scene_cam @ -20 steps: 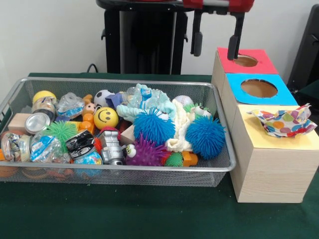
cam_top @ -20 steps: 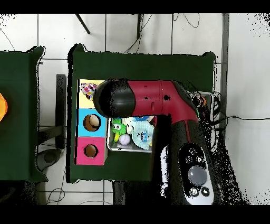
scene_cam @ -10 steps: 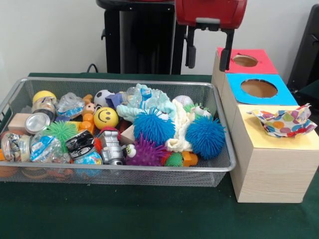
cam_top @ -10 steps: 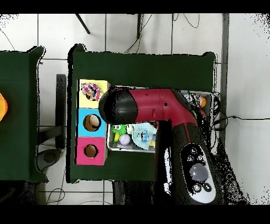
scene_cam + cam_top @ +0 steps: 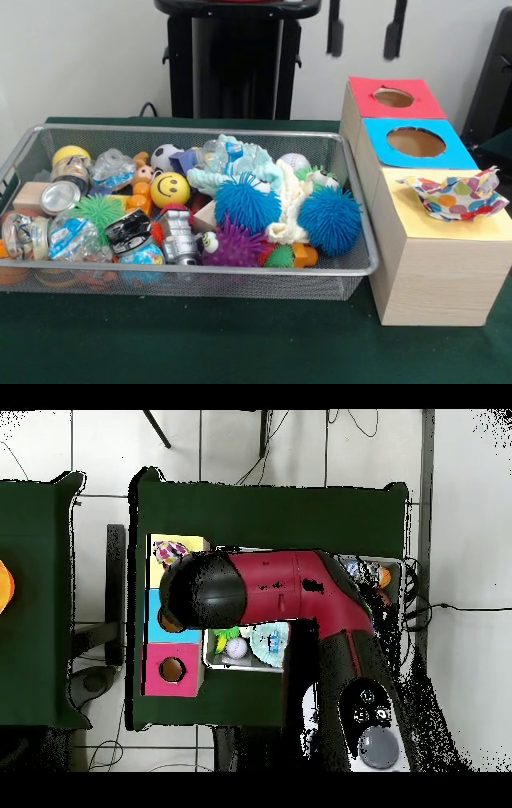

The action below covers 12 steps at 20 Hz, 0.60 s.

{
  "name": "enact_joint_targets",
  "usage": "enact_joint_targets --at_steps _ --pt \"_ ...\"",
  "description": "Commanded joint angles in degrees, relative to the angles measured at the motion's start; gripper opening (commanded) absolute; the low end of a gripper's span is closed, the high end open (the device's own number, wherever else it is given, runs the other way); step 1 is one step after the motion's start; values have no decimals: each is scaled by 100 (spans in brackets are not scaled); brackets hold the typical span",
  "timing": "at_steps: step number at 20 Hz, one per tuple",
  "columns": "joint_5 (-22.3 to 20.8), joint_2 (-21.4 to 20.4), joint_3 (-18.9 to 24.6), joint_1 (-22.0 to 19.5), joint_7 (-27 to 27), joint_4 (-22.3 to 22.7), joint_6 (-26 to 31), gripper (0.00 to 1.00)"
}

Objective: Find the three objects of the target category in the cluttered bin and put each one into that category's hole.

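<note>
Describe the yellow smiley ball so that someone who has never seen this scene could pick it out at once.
Start at the wire mesh bin on the green table, then look left of its middle. The yellow smiley ball sits just in front of the black-and-white soccer ball. It is the only smooth yellow ball with a black smiling face; the plain yellow ball at the far left has none.

Toy-filled bin (image 5: 352, 268) sits left of box (image 5: 436, 276).

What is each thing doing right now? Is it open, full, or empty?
end effector: open, empty, raised above the boxes.
wire bin: full of toys.
red hole: open, nothing sticking out.
blue hole: open, nothing sticking out.
polka-dot cloth: crumpled on the yellow box top.
</note>
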Motion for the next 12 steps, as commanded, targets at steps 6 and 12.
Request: enact_joint_targets --at_steps 6,12 --pt "174 -609 460 -323 -1180 927 672 100" --pt "-73 -533 479 -568 -1171 1309 -6 100"
